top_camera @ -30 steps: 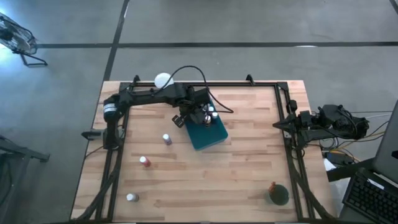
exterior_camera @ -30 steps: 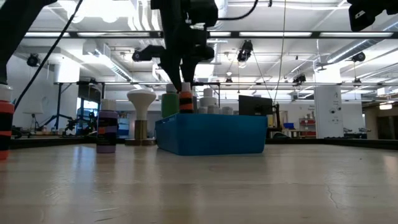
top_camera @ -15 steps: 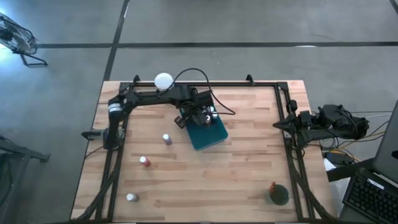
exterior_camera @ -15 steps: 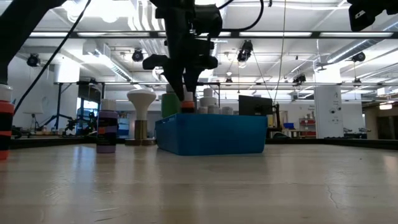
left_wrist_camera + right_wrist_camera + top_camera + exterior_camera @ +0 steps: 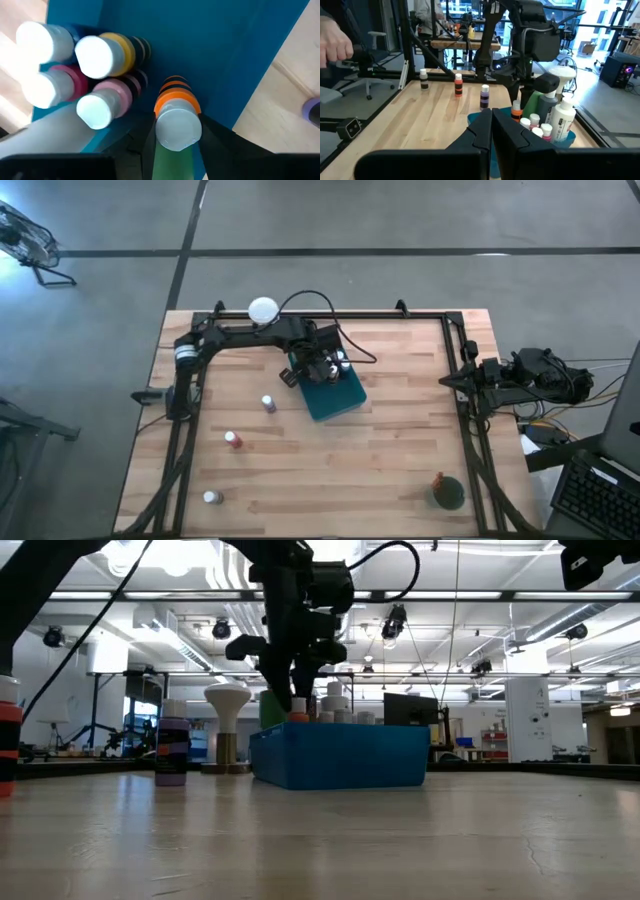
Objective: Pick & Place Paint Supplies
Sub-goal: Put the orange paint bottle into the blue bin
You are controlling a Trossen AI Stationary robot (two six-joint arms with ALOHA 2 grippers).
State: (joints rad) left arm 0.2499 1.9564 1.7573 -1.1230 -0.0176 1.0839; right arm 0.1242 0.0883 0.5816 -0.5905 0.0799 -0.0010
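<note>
1. My left claw point(image 5: 172, 131) has sunk lower over the teal tray point(image 5: 333, 392) than it was a second ago; it stays clamped narrowly on the orange-banded bottle point(image 5: 176, 120), whose white cap now shows only just above the tray's wall in the low view point(image 5: 298, 716).
2. I judge the bottle nearly seated inside the tray; what remains is to let go and lift clear.
3. Close beside it in the tray stand four other capped bottles point(image 5: 102, 52); they crowd the side my fingers must pass, so a sideways drift could tip them.
4. Outside the tray on the desk point(image 5: 400, 450), nearest first: a purple bottle point(image 5: 268, 403), a red bottle point(image 5: 233, 440), a white bottle point(image 5: 210, 498); a round green thing point(image 5: 447, 493) sits well apart.
5. My right claw point(image 5: 491, 131) waits fully closed and empty at the desk's edge, well apart from the tray.
</note>
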